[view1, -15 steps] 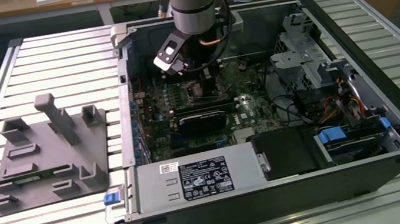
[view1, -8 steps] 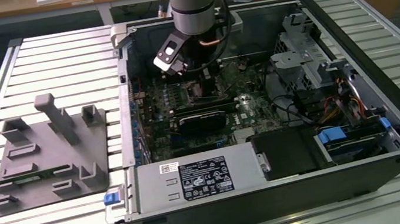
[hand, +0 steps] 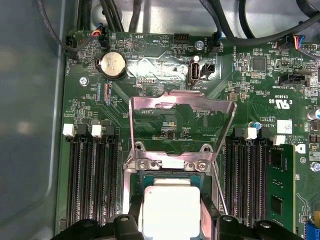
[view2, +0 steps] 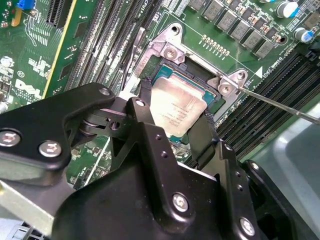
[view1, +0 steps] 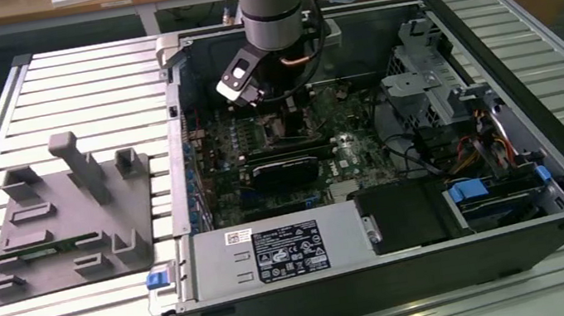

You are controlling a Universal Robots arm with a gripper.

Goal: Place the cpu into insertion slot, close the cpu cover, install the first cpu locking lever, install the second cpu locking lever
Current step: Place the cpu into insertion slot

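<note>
Black fingers [view2: 146,95] clamp the silver-grey square cpu [view2: 175,107] over the black square insertion slot [view2: 197,84]; release it tilted and you risk damaging the slot.

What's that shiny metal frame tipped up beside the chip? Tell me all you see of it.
The cpu cover is a thin silver-grey metal frame with a large square opening; the green circuit board shows through. It is swung open, tilted up from a two-screw bracket beside the cpu, not touching the chip.
</note>
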